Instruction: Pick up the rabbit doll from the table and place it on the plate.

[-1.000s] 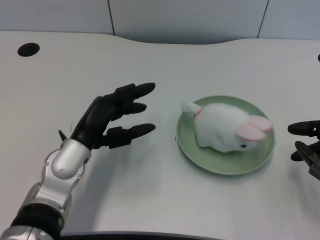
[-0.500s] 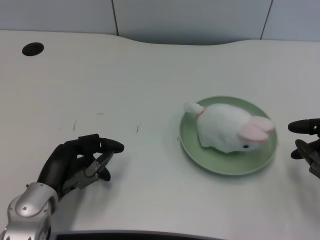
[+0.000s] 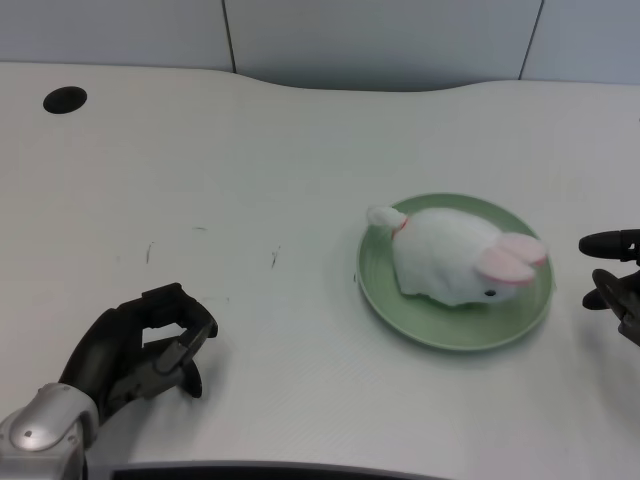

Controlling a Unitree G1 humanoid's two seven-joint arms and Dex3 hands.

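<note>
Your rabbit doll (image 3: 455,262) lies on the green plate (image 3: 400,313), long axis left-right, head and pink ears pointing right, tail left. Left hand (image 3: 135,350) curled closed, holding nothing, well apart near the table (image 3: 250,150) front edge.

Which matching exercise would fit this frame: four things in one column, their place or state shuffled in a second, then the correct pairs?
Things:
1. rabbit doll
2. plate
3. left hand
4. round hole

Places or states:
A. in the table top, far left corner
B. green, on the table right of centre
C. lying on the plate, pink ears toward the right
D. near the front left edge, fingers curled in, holding nothing

Pairs: 1-C, 2-B, 3-D, 4-A
</note>
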